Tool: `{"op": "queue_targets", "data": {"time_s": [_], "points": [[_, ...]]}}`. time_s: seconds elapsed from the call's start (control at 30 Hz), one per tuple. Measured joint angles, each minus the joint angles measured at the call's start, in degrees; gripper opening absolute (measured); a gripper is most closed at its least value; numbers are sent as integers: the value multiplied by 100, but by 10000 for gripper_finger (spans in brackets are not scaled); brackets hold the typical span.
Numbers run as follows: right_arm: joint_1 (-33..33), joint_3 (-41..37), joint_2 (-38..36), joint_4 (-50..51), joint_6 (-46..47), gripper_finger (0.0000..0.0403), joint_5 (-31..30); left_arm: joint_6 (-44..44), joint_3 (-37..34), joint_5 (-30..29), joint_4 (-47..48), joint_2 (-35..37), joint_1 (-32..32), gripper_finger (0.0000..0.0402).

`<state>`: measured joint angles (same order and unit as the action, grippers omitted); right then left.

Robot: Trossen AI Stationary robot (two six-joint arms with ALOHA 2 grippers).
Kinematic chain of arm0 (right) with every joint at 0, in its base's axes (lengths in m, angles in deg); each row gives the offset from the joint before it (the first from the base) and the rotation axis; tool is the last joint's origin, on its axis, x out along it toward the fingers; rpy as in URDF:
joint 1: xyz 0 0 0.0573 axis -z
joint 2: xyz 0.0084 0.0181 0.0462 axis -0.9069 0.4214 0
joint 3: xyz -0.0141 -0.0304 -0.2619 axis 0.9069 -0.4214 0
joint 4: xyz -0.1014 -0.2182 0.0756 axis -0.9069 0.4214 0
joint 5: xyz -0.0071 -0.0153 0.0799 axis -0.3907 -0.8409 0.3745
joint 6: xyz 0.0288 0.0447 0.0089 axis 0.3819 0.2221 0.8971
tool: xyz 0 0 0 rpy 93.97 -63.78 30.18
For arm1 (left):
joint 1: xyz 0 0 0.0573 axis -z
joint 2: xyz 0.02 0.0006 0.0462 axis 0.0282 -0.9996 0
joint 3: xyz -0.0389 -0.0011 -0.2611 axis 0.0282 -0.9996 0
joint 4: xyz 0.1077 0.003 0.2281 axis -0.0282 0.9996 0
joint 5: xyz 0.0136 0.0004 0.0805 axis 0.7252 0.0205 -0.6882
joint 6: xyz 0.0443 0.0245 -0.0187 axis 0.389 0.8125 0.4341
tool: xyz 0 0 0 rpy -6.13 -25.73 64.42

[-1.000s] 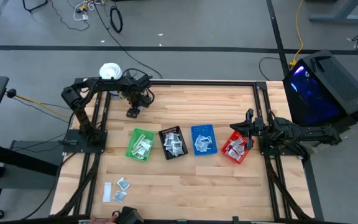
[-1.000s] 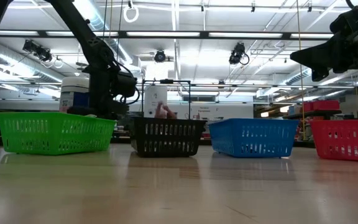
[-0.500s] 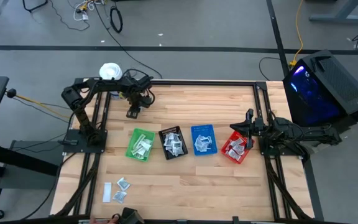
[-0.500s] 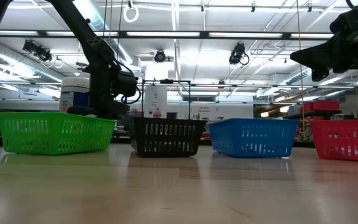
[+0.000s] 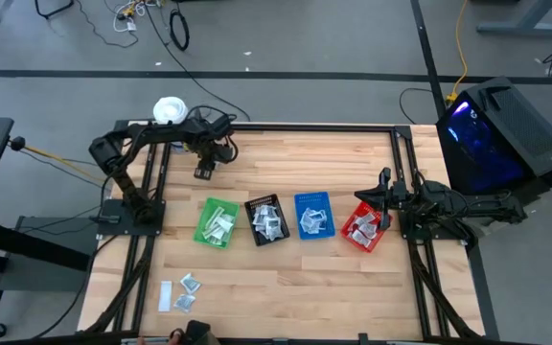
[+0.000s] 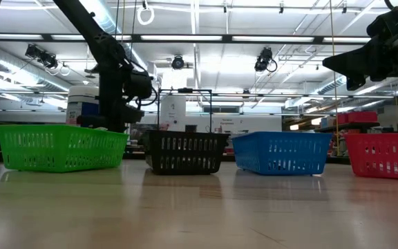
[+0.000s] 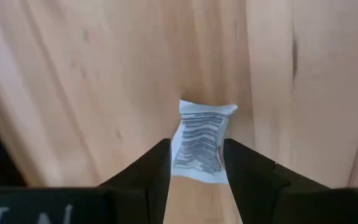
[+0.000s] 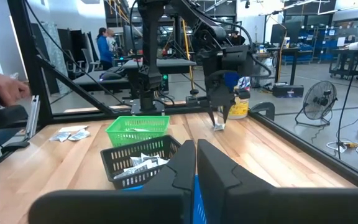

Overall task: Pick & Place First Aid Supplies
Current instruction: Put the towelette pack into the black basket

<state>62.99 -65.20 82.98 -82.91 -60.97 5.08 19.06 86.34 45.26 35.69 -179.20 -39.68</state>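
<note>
My left gripper (image 5: 202, 172) is at the far left of the table, fingers pointing down, shut on a small white sachet with grey print (image 7: 199, 140). It also shows in the right wrist view (image 8: 220, 119), with the sachet (image 8: 219, 127) below its fingertips, close over the wood. My right gripper (image 8: 196, 163) is shut and empty above the red bin (image 5: 364, 230). Several sachets lie in the green bin (image 5: 217, 223), the black bin (image 5: 267, 219), the blue bin (image 5: 313, 215) and the red bin. A few loose sachets (image 5: 185, 291) lie flat at the near left. My left gripper pinches the sachet between its two fingers, one on each side edge of its upper half (image 7: 178, 155). The fingers come from above, pointing down. The sachet hangs below the fingertips, its lower end (image 7: 207, 109) close to the wood; whether it touches the table I cannot tell.
A white tub with a yellow-blue label (image 8: 240, 106) stands at the far left corner (image 5: 169, 110). The four bins stand in a row across the table's middle. A person's hand (image 8: 2, 90) shows beyond the table's near edge. Black frame rails (image 5: 396, 163) run along the table's sides.
My left gripper has risen a little with the sachet still between its fingers. My right arm has kept still.
</note>
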Motion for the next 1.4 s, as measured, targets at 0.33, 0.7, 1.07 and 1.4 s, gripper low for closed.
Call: {"op": "queue_targets", "data": {"time_s": [0.33, 0.7, 1.07, 1.4], "points": [[0, -1, -1, 0, -1, 23, 0, -26, 2, 32, 2, 316, 95, 156], [2, -1, -1, 0, -1, 23, -2, -299, 2, 258, -144, 316, 20, 203], [1, 1, 1, -2, -1, 23, 0, -331, 2, 370, -224, 202, 22, 289], [1, 1, -1, 0, -1, 23, 0, -505, 1, 294, -218, -181, -105, 295]]}}
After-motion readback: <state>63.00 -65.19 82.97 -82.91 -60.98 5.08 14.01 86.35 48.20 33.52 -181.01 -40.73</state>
